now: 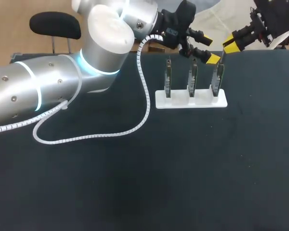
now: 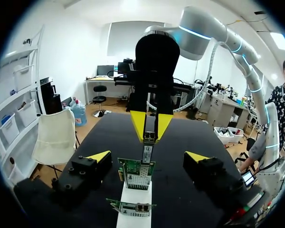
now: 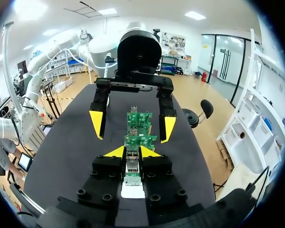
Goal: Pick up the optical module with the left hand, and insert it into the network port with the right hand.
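- The right pincer (image 3: 132,152) is clamped on the optical module (image 2: 147,148), with a yellow tip pressed to each side of it.
- The module hangs upright over the end card (image 1: 216,81), the one at the right end of the row in the head view.
- Its lower end meets the network port (image 2: 138,175) on top of that card (how deep it sits cannot be told from here).
- The left pincer (image 1: 210,49) is spread wide and holds nothing.
- In its own wrist view, the card and the module stand between its fingers and touch neither of them.
- So the two pincers face each other across that one card, the left from the desk's left and the right from the desk's right.
- Three network cards (image 1: 192,77) stand upright in a line on a white stand (image 1: 191,99).
- The stand lies flat on the dark desk (image 1: 135,183), toward its far edge.
- A white coiled cable (image 1: 144,91) droops from the left arm and loops across the desk beside the stand, just clear of it.
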Available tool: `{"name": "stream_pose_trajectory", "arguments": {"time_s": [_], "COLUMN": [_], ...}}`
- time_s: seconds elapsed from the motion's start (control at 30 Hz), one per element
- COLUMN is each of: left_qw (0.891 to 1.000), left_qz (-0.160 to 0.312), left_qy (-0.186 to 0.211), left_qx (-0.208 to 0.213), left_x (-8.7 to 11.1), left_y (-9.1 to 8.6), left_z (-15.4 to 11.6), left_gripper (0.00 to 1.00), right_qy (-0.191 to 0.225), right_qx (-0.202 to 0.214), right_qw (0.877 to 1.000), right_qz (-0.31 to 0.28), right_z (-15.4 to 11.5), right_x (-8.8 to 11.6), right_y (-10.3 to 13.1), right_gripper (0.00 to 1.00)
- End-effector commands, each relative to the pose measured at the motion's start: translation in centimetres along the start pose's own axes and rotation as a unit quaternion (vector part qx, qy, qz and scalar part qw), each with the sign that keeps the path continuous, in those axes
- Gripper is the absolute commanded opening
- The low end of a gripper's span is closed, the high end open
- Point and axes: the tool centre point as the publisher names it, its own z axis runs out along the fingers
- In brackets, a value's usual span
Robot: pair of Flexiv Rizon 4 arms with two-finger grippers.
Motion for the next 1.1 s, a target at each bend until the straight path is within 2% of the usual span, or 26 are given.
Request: {"name": "stream_pose_trajectory", "arguments": {"time_s": [0.03,0.53,1.1], "left_qw": [1.000,1.000,1.000], "left_qz": [0.001,0.001,0.001], "left_qy": [0.001,0.001,0.001], "left_qx": [0.003,0.003,0.003], "left_x": [-0.05,-0.05,-0.05], "left_y": [0.25,0.25,0.25], "left_z": [0.06,0.06,0.06], "left_gripper": [1.00,1.00,1.00], "right_qy": [0.003,0.000,0.001], "right_qx": [0.001,0.007,0.014], "right_qw": [1.000,1.000,1.000], "right_qz": [0.002,-0.004,0.006], "right_z": [0.26,0.00,-0.23], "right_x": [0.19,-0.43,-0.26], "right_y": [0.17,0.15,0.69], "right_gripper": [0.00,0.00,0.00]}}
